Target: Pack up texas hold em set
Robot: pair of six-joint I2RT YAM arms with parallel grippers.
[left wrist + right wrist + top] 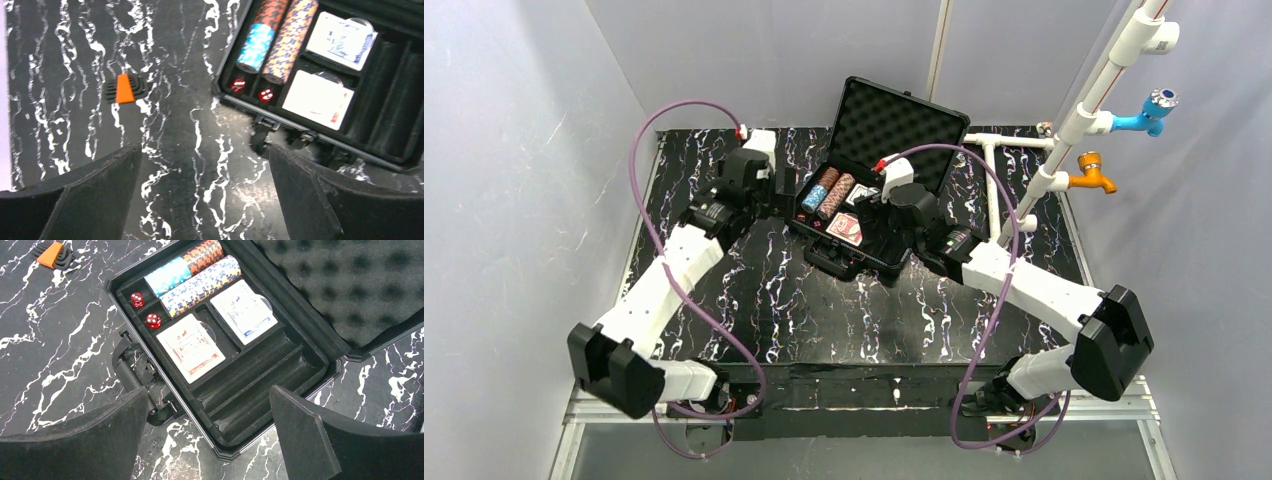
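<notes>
A: Item one, the case (260,385)?
B: Black hard shell, on the table (754,300), mid-far, between the two arms. The lid (894,125) is open and stands up on the far side, with egg-crate foam inside. The handle (127,372) is on the near edge.

A: Contents?
B: At the left end, chips (200,285) lie on their sides in two grooves: blue, orange-red, and brown-and-blue. Two red dice (153,320) sit just in front of them. Two decks (190,347) lie side by side in the middle, one red-backed, one blue. The grooves at the right end hold nothing.

A: Long axis?
B: Far-left to near-right in the top view. The hinge line follows it.

A: Grippers?
B: Left gripper (205,165): jaws wide apart, nothing between them, over the table just left of the case's left end. Right gripper (207,405): jaws equally wide, nothing held, hovering over the case's near-right corner, with the lid ahead and to its right.

A: Nearer arm for the lid?
B: The right, by my judgement. The lid would swing toward the arms to shut.

A: Other stock?
B: Hex keys (125,89) in an orange holder, on the table left of the case and apart from it.
</notes>
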